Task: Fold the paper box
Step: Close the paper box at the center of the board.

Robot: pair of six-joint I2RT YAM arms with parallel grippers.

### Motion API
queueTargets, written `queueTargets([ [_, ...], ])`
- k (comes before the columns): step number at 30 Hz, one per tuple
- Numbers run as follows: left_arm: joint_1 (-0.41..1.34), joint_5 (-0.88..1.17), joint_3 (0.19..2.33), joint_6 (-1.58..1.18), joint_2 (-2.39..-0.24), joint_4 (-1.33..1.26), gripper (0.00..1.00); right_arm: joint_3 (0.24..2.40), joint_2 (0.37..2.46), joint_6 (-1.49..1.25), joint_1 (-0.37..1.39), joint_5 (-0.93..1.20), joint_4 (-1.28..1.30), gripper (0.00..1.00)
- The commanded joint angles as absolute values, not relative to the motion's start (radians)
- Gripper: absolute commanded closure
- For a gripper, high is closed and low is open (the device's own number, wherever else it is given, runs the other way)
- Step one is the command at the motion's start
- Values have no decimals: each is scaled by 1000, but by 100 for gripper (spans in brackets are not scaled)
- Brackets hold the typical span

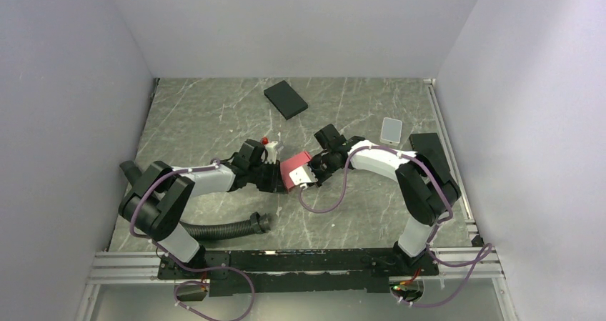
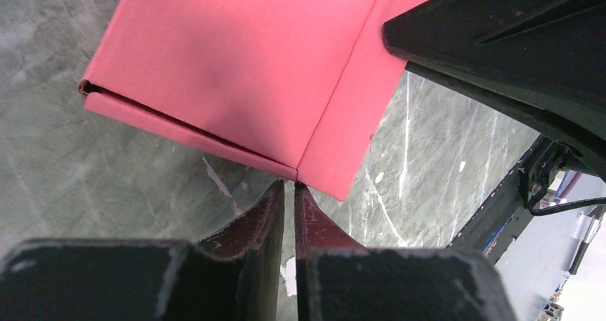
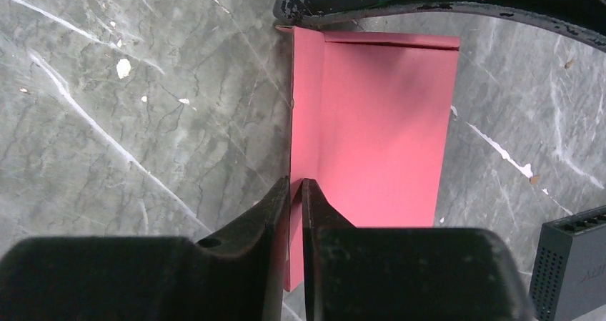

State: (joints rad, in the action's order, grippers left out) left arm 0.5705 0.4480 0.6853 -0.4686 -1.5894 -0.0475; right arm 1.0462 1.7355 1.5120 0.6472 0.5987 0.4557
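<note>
The pinkish-red paper box (image 1: 293,170) hangs between my two grippers at the table's middle. In the left wrist view the paper box (image 2: 236,63) is a flat folded panel with a side flap creased off to its right. My left gripper (image 2: 288,186) is shut to a thin slit, its tips nipping the box's near edge at that crease. My right gripper (image 3: 295,184) is also nearly closed, with the narrow side strip of the paper box (image 3: 386,135) running into the slit. From above, my left gripper (image 1: 277,176) and right gripper (image 1: 312,174) face each other across the box.
A black flat box (image 1: 286,99) lies at the back. A small white slab (image 1: 391,129) sits at the right. A tiny red thing (image 1: 270,146) stands behind the left wrist. A black ribbed hose (image 1: 221,228) lies in front. A black perforated case (image 3: 572,271) shows beside the right gripper.
</note>
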Motion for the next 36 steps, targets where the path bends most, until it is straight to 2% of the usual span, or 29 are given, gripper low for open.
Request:
queueTargets([
  [1, 568, 467, 714, -476, -1599, -81, 85, 1038, 1764, 1527, 658, 586, 502, 85],
  [36, 560, 468, 704, -469, -1586, -69, 85, 1088, 1854, 1482, 669, 526, 537, 77],
])
